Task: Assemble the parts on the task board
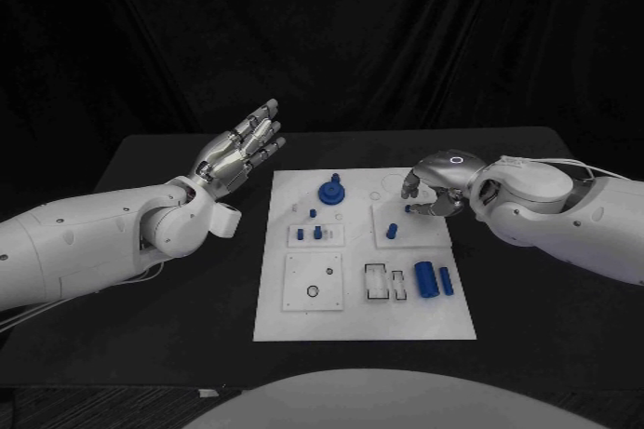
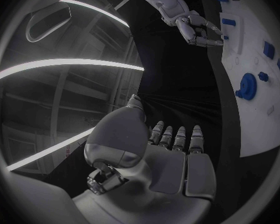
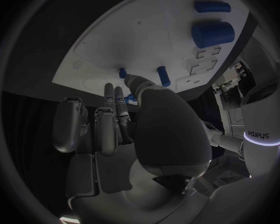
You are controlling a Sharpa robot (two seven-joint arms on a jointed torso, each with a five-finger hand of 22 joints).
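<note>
Right robot hand (image 1: 432,189) hides its grasp over the task board (image 1: 362,327); left robot hand (image 1: 242,150) spread.

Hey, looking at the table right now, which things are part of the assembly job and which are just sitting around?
Part of the job:
white board
blue gear piece
blue pegs
two blue cylinders
right hand, fingers down at the board's far edge

Just around:
black table
left hand, raised off the board, holding nothing

The flat white plastic-looking task board (image 1: 403,322) has a smooth matt face. The small blue parts (image 1: 427,278) look plastic. The black table (image 1: 161,289) is matt. The silver left hand (image 1: 242,150) looks metallic.
</note>
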